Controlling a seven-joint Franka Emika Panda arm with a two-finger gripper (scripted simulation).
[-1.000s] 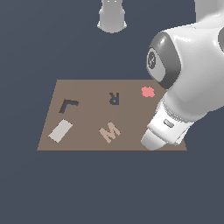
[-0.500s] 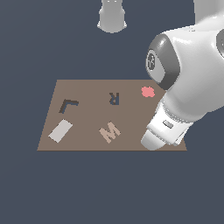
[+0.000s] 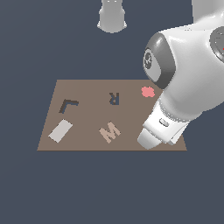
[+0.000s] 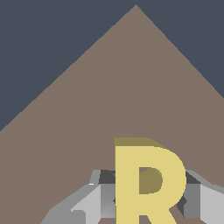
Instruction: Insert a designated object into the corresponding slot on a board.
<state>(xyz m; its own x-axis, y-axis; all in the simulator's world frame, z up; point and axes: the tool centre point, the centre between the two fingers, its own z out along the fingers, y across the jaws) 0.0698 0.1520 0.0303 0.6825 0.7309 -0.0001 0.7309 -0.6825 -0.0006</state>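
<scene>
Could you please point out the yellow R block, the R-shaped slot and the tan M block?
yellow R block [image 4: 127,183]: wrist view, on its vertical stem.
R-shaped slot [image 3: 114,98]: exterior view, recess centre.
tan M block [image 3: 109,131]: exterior view, its middle.

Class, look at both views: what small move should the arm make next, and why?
Probably move the end effector with the yellow R block toward the R slot. The wrist view shows its fingers gripping the block above the board, while the R slot sits empty.

Bare board lies between the arm and the R-shaped slot; tan M block and pink piece flank it.
</scene>
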